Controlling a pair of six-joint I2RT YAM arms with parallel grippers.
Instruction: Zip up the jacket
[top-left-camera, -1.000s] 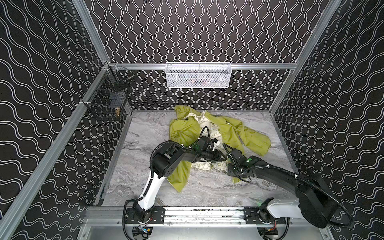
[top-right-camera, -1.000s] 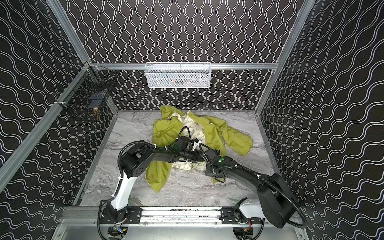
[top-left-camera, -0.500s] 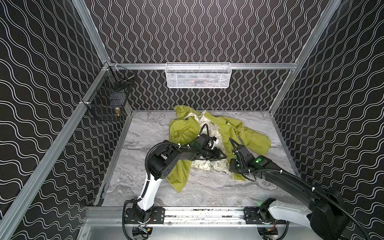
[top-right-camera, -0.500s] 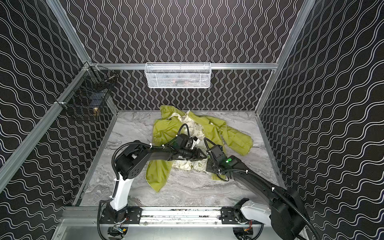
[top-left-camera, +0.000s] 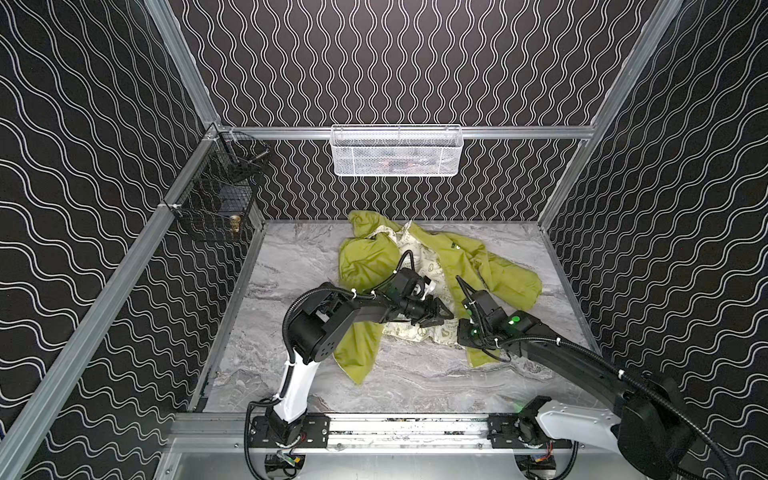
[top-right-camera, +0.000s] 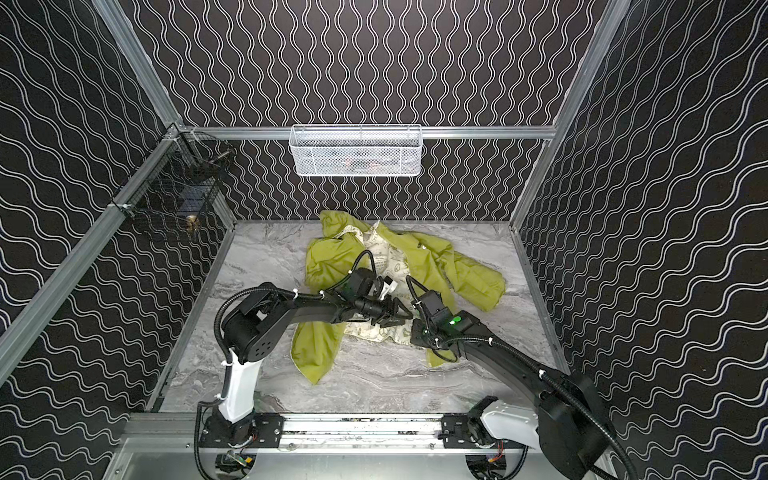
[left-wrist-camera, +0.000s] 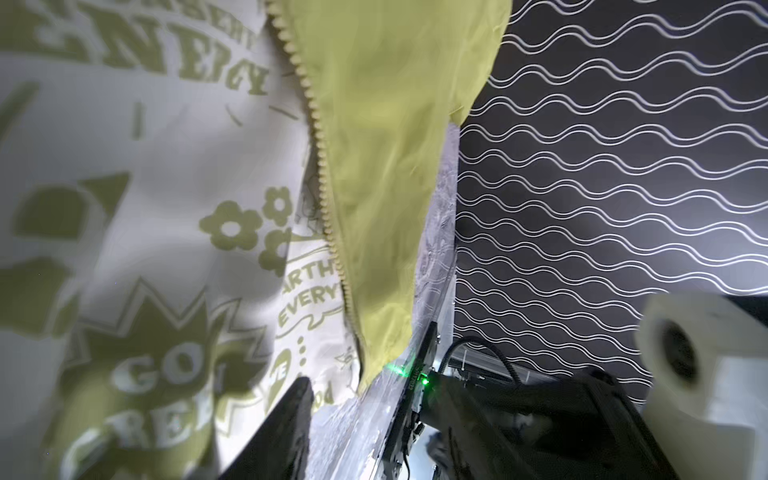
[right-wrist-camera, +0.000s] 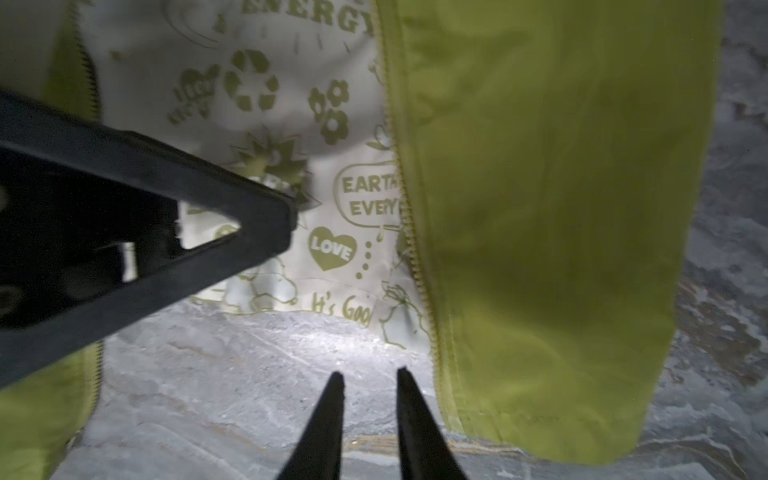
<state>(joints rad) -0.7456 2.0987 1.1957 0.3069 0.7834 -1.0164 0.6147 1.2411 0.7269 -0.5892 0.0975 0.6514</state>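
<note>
The right hand (right-wrist-camera: 370, 375) hovers with its fingers (right-wrist-camera: 324, 419) slightly parted and empty over the bare surface (right-wrist-camera: 199, 374), the unzipped jacket (right-wrist-camera: 540, 208) spread just beyond them, while the left hand (top-left-camera: 437, 316) sits over the cream lining (right-wrist-camera: 299, 104), its grip unclear.

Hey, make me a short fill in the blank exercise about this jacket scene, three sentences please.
1. The jacket lies on the table with its zipper ___.
2. The right claw has ___ between its tips.
3. The heart print on the lining reads ___.
Missing words: open; nothing; LOVE.
</note>
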